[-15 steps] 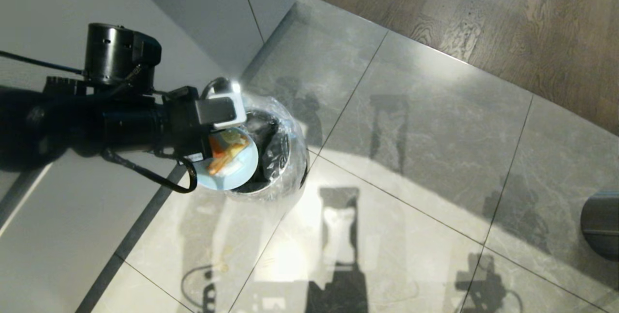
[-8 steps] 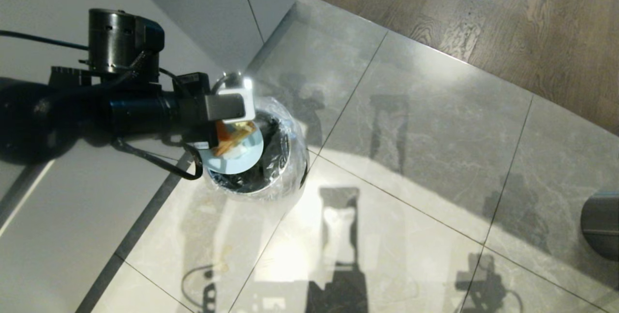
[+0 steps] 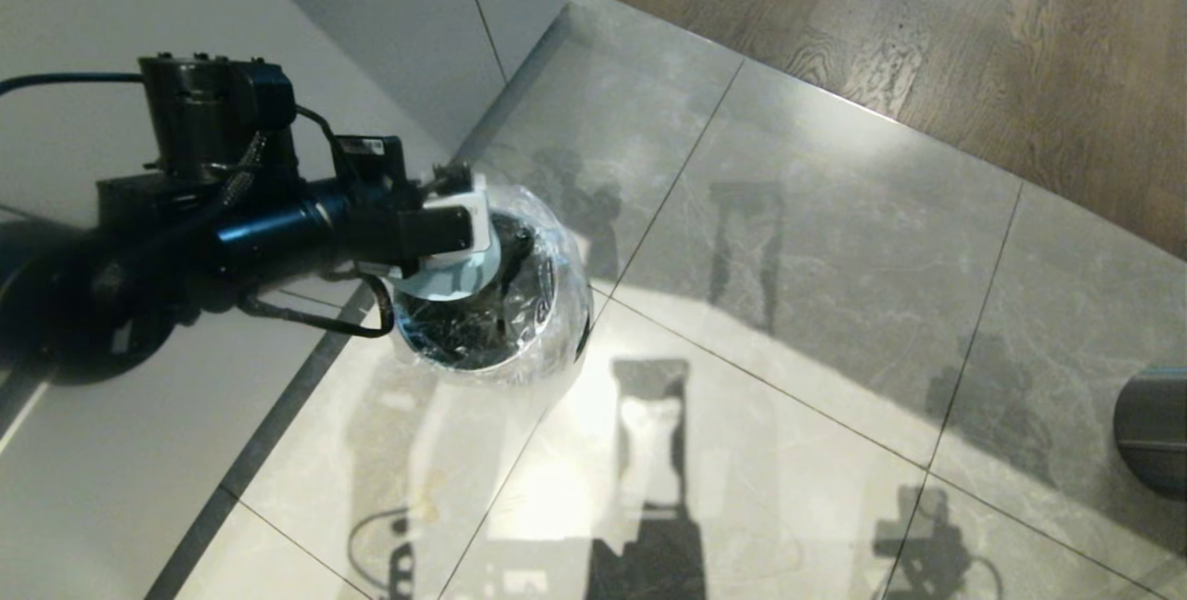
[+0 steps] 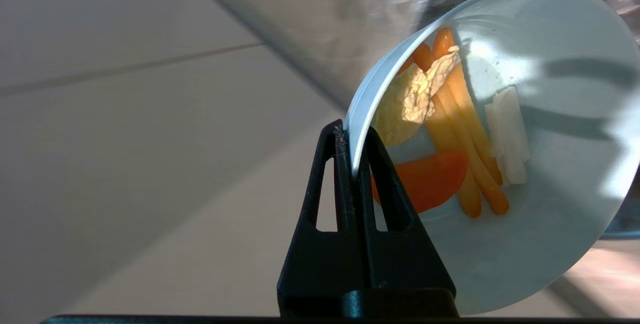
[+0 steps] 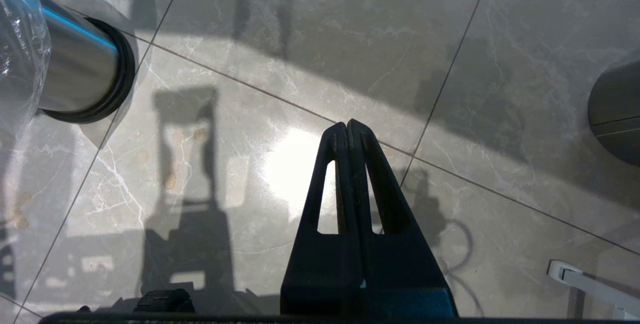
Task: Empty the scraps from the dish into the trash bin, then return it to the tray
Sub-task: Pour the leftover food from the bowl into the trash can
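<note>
L gripper [image 4: 354, 156] clamped tight on dish [image 4: 550, 113] rim, dish tipped steeply just past fingertips, over bin [image 3: 491, 340] mouth. Scraps [image 4: 450, 133] stuck inside, not sliding. Risk: thin rim pinch slips w/ more tilt, dish drops in bin; bits may miss onto floor. R gripper [image 5: 347, 128] shut, idle.

Glossy grey marble floor tiles [image 3: 816, 238] catch a bright patch of light; wood flooring [image 3: 927, 16] lies toward one o'clock, pale cabinet panels [image 3: 408, 16] toward eleven.
</note>
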Controlling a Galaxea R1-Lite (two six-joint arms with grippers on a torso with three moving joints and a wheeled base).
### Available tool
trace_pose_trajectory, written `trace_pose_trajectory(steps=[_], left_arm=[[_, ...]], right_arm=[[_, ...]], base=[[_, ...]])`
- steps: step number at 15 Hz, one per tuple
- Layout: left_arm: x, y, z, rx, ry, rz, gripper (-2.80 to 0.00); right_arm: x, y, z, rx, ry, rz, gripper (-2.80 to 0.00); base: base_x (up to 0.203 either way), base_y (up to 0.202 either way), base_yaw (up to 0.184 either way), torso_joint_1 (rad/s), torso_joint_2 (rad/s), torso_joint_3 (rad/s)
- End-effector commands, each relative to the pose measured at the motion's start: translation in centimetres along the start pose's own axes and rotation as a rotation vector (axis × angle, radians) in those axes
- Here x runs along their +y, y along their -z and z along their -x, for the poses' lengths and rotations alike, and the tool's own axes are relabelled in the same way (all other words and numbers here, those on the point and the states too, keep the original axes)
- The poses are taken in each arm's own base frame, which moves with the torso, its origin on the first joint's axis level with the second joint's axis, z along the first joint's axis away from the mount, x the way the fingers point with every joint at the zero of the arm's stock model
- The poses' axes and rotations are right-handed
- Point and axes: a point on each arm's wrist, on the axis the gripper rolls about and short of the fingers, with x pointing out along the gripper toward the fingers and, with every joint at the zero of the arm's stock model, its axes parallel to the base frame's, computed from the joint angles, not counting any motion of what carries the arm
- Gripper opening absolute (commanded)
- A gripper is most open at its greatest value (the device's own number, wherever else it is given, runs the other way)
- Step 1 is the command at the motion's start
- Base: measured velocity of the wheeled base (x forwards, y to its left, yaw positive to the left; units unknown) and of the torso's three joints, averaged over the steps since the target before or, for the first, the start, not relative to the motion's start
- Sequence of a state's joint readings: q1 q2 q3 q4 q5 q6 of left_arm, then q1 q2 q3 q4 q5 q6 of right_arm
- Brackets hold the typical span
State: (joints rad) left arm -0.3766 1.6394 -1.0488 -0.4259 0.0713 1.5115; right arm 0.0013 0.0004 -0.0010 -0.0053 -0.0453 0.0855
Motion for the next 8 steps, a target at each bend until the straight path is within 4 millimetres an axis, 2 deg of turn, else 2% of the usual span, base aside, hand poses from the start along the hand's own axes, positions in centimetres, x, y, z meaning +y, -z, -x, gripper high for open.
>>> trace_pose_trajectory(steps=[1,4,8], left_arm=[[-0.2,0.1,0.1,0.026,-0.043,-0.176,-2.80],[0.0,0.0,-0.7,0.066,-0.149,-0.367,-2.80],[-1.8,0.1,-1.0,0.105,-0.289,-0.481,-2.80]], right_arm=[[0.0,0.0,0.0,-0.002,0.000,0.000,-2.80],[0.0,0.0,0.0,-0.002,0.000,0.000,-2.80],[0.0,0.0,0.0,-0.002,-0.001,0.000,-2.80]], base=[[0.000,0.000,0.000,0.000,0.00,0.000],[0.000,0.000,0.000,0.000,0.00,0.000],[0.000,0.000,0.000,0.000,0.00,0.000]])
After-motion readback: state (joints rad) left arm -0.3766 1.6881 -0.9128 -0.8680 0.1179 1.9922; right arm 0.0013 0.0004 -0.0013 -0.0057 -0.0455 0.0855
